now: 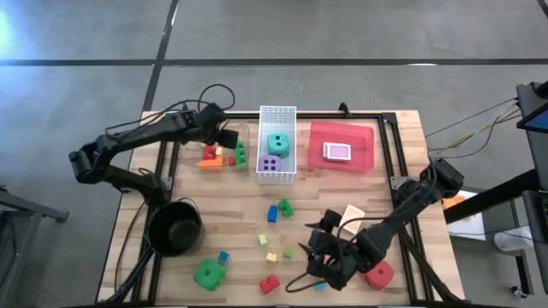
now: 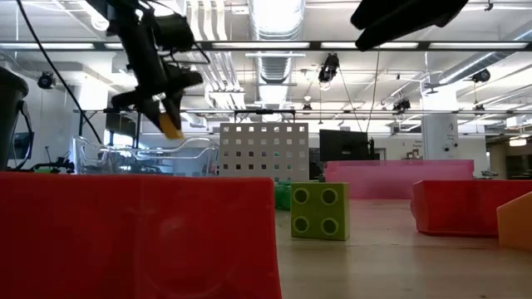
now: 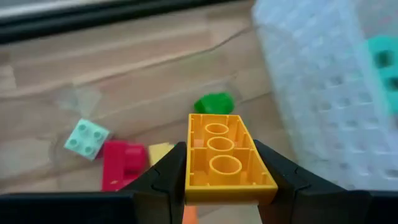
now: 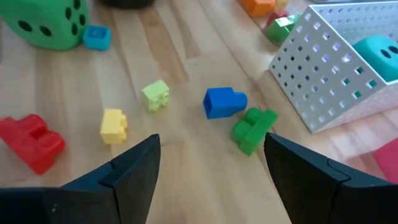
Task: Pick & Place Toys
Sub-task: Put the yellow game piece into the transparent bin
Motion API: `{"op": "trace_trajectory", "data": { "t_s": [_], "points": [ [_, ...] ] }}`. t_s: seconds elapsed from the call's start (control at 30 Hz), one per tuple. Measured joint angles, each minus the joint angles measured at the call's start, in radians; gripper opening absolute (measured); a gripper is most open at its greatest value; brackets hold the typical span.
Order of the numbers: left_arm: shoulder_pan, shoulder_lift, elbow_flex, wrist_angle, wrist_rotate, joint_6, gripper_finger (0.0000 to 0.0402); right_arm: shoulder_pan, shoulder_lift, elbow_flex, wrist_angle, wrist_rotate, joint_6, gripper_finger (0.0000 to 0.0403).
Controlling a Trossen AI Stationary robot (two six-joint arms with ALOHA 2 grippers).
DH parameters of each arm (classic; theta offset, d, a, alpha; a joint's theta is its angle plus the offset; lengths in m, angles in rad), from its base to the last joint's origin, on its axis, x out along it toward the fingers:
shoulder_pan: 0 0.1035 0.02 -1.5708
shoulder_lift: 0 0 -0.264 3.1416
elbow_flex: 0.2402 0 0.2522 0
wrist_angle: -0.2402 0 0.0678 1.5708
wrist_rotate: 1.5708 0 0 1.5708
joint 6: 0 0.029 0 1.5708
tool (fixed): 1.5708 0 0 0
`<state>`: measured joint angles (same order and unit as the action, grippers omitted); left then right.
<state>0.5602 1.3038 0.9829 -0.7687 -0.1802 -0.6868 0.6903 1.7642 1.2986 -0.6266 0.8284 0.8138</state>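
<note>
Tabletop (image 1: 360,214): pale wooden planks with a black frame along the edges, standing on a grey concrete floor (image 1: 360,34) crossed by dark lines.
Room: in the low view, an open hall with white ceiling pipes and strip lights.
White perforated basket (image 1: 276,175): at 12 o'clock from the tabletop's middle, with a teal die (image 1: 277,144) and a purple die (image 1: 270,164) inside.
Red tray (image 1: 360,156): just beside the basket at its 3 o'clock, holding a flat card pack (image 1: 337,152).
Black pot (image 1: 174,228): at 8 o'clock, near the left edge.
Left hand (image 3: 221,186): raised above the tabletop at 9 o'clock from the basket, clamped on an orange brick (image 3: 224,158); the brick is long, with three round sockets showing.
Below it: a red brick (image 3: 124,163), a mint brick (image 3: 87,138) and a green piece (image 3: 214,102) lie in a clear plastic bin.
Right hand (image 4: 211,168): fingers partly open and holding nothing, at 5 o'clock, over loose bricks.
Loose toys: blue brick (image 4: 224,102) touching a green brick (image 4: 252,129); two yellow bricks (image 4: 114,126); green die (image 1: 209,274) at 7 o'clock; red die (image 1: 379,275) beside the right arm.
</note>
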Motion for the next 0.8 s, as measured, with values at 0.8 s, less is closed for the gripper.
{"op": "trace_trajectory", "data": {
  "t_s": [0.8],
  "points": [
    [-0.041, 0.266, 0.000, -0.044, 0.016, 0.033, 0.0137, -0.003, 0.007, -0.024, 0.004, -0.023, 0.007, 0.0281]
  ]
}}
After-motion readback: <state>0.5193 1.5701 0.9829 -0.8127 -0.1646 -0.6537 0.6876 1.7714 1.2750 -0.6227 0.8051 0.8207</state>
